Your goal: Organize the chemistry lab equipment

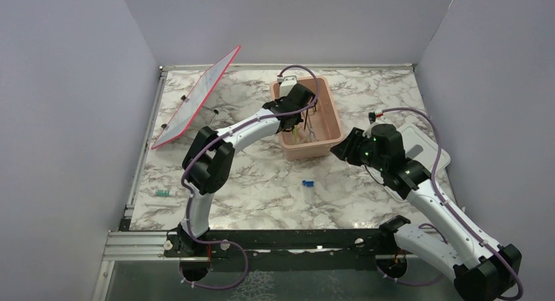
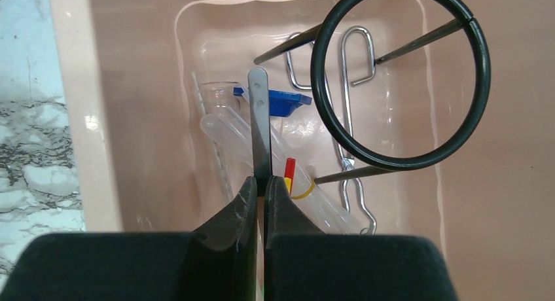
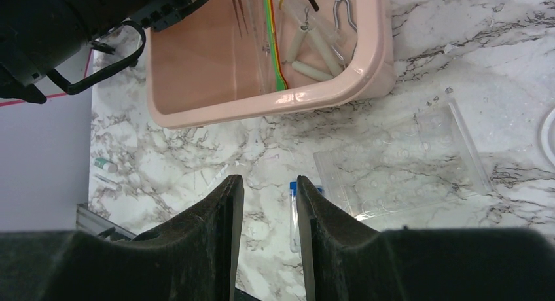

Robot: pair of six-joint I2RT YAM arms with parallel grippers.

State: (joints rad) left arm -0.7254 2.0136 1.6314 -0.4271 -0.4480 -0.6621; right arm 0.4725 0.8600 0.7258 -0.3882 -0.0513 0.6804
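Note:
My left gripper (image 2: 260, 186) is shut on the metal tweezers (image 2: 259, 118) and holds them over the inside of the pink tub (image 2: 131, 85). In the tub lie the black wire ring stand (image 2: 399, 78), clear tubes with a blue cap (image 2: 281, 101), a thin pipette (image 2: 219, 157) and a red-yellow stick (image 2: 288, 170). My right gripper (image 3: 267, 183) is open and empty above the marble table. A blue-capped clear tube (image 3: 294, 212) lies on the table by its right finger and also shows in the top view (image 1: 307, 182). The green-yellow stick (image 3: 273, 39) lies in the tub.
The pink tub (image 1: 330, 111) stands at the table's middle back, with the left gripper (image 1: 294, 121) in it and the right gripper (image 1: 339, 150) by its near right corner. The red-edged panel (image 1: 196, 98) leans at the back left. A white lid (image 1: 429, 144) lies right. A clear plastic tray (image 3: 399, 160) lies near the tub. A small teal item (image 1: 162, 193) lies at the left edge.

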